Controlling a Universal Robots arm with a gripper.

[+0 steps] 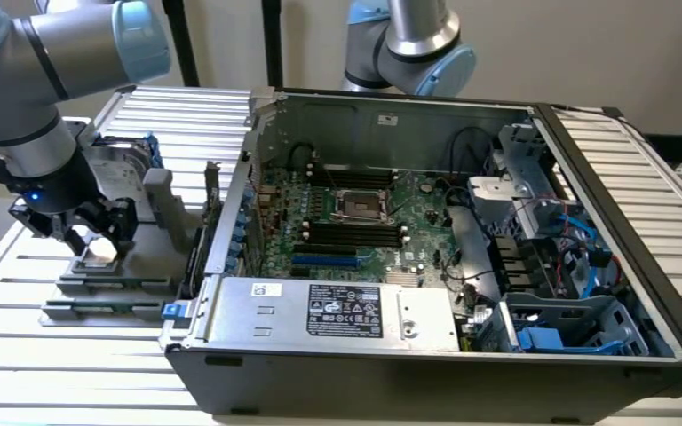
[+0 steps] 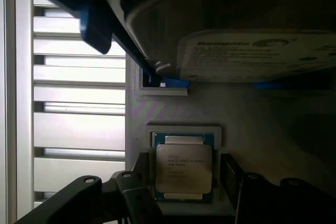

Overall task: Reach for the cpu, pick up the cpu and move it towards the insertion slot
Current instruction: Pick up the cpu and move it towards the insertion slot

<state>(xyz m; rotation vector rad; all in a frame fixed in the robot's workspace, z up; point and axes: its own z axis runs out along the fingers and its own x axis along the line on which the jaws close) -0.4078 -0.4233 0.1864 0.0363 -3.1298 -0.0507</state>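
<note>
Beside the open computer case (image 1: 436, 377), the gripper (image 1: 97, 236) is held unclenched astride the cpu (image 2: 184, 169), apparently so that both chip edges can be clamped.

I work in a robot lab or a workshop for computers. A big computer box (image 1: 436, 364) lies open on a table made of metal strips (image 1: 68, 382), and its green board (image 1: 418, 191) and wires show. Another robot arm (image 1: 418, 40) stands behind the box, by a plain wall (image 1: 625, 44).
</note>
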